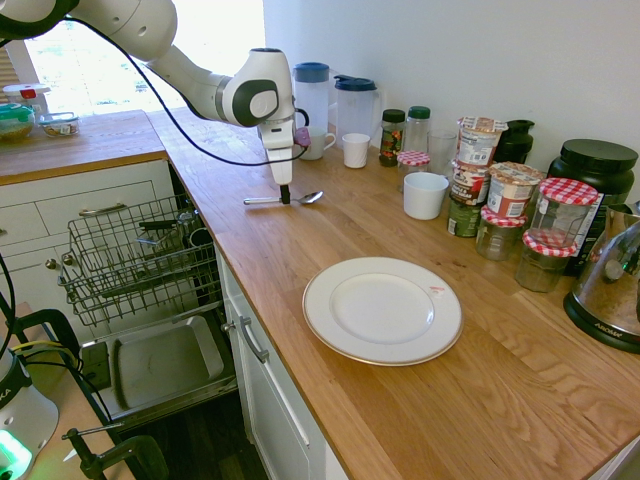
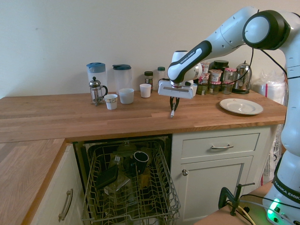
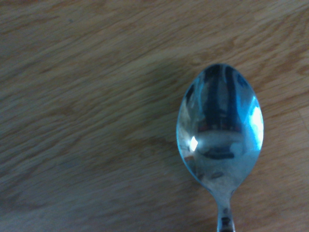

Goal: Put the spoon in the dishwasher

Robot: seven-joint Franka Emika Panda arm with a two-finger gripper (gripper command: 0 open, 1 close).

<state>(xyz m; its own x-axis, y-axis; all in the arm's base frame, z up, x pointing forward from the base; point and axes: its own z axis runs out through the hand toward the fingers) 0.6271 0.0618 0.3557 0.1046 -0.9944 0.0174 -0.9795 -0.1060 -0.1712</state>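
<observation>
One exterior camera looks along the surface [image 1: 300, 250]; the other faces it across the dishwasher [image 2: 131, 187]; the wrist camera hangs close, perhaps straight down.

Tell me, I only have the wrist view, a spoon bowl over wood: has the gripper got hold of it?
Observer: Yes. The gripper points down and is shut on the handle of the spoon, which lies level at the counter; I cannot tell if it is lifted.
Operator: Where is the dishwasher from there?
Observer: The dishwasher is below the counter edge, door down, with its rack pulled out and some dishes already in it.
</observation>
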